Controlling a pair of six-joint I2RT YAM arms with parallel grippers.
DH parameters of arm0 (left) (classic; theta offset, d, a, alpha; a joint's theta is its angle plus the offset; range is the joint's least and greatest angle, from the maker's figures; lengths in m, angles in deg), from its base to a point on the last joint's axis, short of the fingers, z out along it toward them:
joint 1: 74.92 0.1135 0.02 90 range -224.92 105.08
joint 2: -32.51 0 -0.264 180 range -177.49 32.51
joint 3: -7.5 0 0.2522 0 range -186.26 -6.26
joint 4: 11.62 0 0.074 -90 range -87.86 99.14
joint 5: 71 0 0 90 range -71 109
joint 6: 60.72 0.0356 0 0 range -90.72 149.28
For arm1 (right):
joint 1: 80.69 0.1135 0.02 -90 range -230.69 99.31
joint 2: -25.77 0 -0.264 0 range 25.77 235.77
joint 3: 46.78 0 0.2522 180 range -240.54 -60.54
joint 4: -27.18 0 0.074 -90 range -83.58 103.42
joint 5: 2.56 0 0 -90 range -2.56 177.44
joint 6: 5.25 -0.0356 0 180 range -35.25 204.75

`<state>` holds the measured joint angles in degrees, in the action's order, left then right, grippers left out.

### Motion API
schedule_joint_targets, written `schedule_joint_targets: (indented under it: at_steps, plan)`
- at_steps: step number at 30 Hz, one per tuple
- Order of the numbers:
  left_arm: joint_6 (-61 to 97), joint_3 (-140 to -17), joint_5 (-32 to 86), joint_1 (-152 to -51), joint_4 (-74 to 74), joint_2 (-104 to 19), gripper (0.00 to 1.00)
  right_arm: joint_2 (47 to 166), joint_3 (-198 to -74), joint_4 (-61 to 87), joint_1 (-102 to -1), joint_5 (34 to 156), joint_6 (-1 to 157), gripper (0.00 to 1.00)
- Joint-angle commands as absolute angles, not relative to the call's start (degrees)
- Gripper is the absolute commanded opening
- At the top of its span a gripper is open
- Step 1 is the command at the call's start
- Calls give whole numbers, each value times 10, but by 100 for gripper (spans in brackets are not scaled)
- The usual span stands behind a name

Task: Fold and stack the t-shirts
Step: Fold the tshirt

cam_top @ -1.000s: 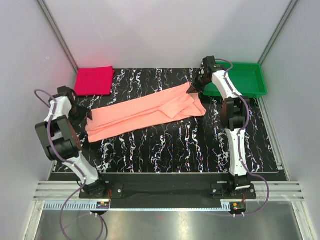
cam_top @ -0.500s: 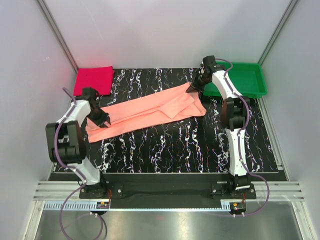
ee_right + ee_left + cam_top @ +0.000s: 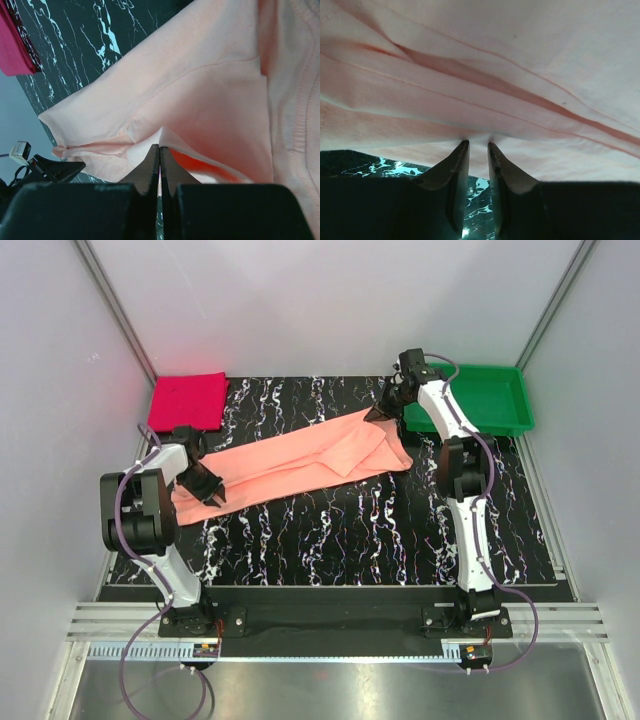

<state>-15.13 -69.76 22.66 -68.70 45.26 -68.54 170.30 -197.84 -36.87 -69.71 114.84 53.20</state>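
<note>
A salmon t-shirt (image 3: 290, 460), folded into a long band, lies slantwise across the black marbled table. My left gripper (image 3: 208, 490) is at its near-left end. In the left wrist view the gripper (image 3: 478, 144) has its jaws partly open over the near edge of the shirt (image 3: 495, 60). My right gripper (image 3: 383, 410) is at the far-right corner. In the right wrist view it (image 3: 159, 146) is shut on a raised fold of the shirt (image 3: 200, 100). A folded magenta t-shirt (image 3: 187, 401) lies at the back-left corner.
A green tray (image 3: 495, 400) stands at the back right, just behind the right arm. Metal frame posts and white walls close in the table on both sides. The magenta shirt's edge (image 3: 12, 45) shows at the upper left of the right wrist view.
My left arm swung in from the table's left edge to the shirt's left end, and its jaws narrowed over the near edge. My right gripper shifted slightly back and left, still holding its corner.
</note>
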Motion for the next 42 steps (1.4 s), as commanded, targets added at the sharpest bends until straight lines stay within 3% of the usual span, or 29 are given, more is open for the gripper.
schedule_joint_targets:
  at_steps: [1, 33, 42]
  plan:
    - [-141, -693, 220, -688, 443, -670, 26, 1726, -2015, -352, -694, 1164, 521, 4]
    - [-131, -665, 216, -693, 435, -683, 27, 1789, -2061, -288, -706, 1166, 442, 6]
    - [-127, -673, 224, -693, 441, -672, 27, 1809, -2087, -298, -716, 1171, 452, 13]
